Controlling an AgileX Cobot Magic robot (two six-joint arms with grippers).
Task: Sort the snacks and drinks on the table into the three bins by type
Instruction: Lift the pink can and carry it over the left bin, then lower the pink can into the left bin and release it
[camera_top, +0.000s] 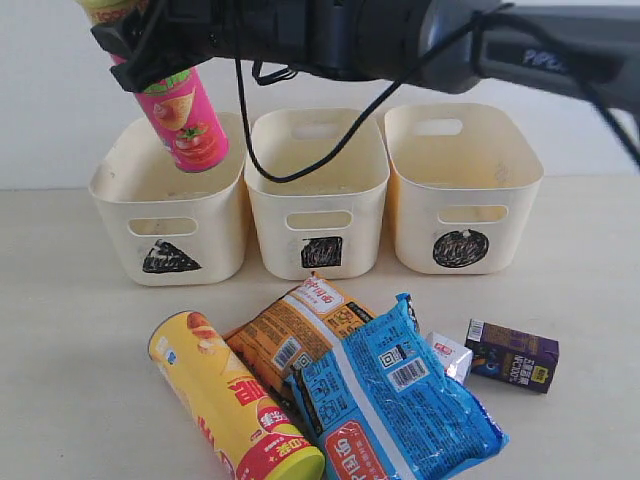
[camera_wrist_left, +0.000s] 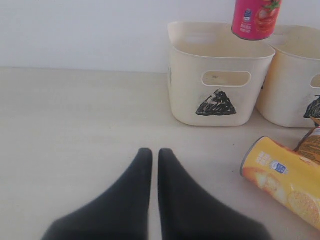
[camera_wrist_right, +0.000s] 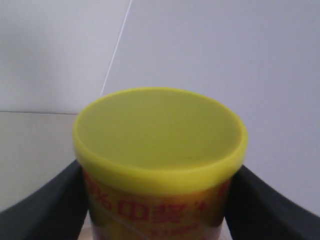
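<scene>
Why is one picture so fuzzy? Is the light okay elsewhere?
Right wrist view: the held chip can fills the frame, too close, so it looks soft. Left wrist view: the left gripper is a blurry dark shape, the triangle bin sharp. Exterior view: even light, faint shadows, slight sheen on the blue packet.

The right arm (camera_top: 400, 35) reached level across from the right. Its tool (camera_top: 150, 70) gripped the pink-green can (camera_top: 190, 125) near the lid end, one black finger (camera_wrist_right: 40, 205) pressed on each side, the can hanging tilted below the tool. The left tool (camera_wrist_left: 154, 157) held nothing, its fingers almost touching.
</scene>
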